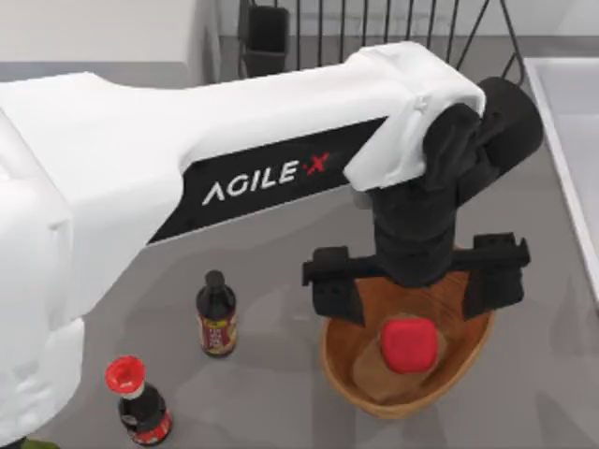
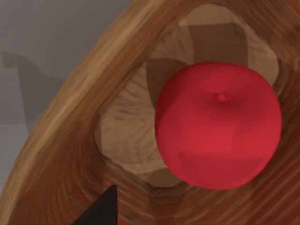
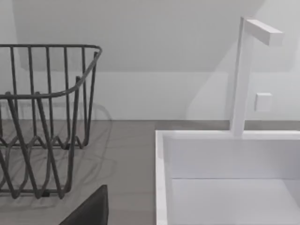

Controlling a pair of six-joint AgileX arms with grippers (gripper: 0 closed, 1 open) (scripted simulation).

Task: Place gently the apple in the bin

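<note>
Top view, left to right. Near the bench's front-left corner stands a dark sauce bottle with a red cap (image 1: 140, 402), upright. Just right of it and a little farther back, a second dark bottle with a black cap (image 1: 216, 314), also upright, apart from the first. Both well left of the bin.

My left arm (image 1: 187, 178) reaches from the left side across the bench, white shell with AGILE·X lettering, black wrist pointing down. The left gripper (image 1: 416, 281) hangs over the back part of the bin, fingers (image 1: 337, 285) spread wide to either side, released, gripping nothing. The apple is not between them.

The bin (image 1: 342, 369), oval smooth wood, orange-brown, sits right of centre toward the bench's front edge. The apple (image 1: 408, 343) lies inside it on the tan bottom, clear of the gripper, toward the front of the bin from the fingers. In the left wrist view the apple (image 2: 218, 124) rests on the bin's flat light floor, wood-grained wall (image 2: 70, 117) curving around it, a dark fingertip (image 2: 101, 211) at the edge.

Black wire dish rack (image 1: 374, 33) at the bench's back edge. White sink (image 1: 571, 140) along the right edge.

Right wrist view: dish rack (image 3: 47, 117), sink basin (image 3: 225, 173) with white faucet (image 3: 243, 75); right gripper's state I cannot tell.
</note>
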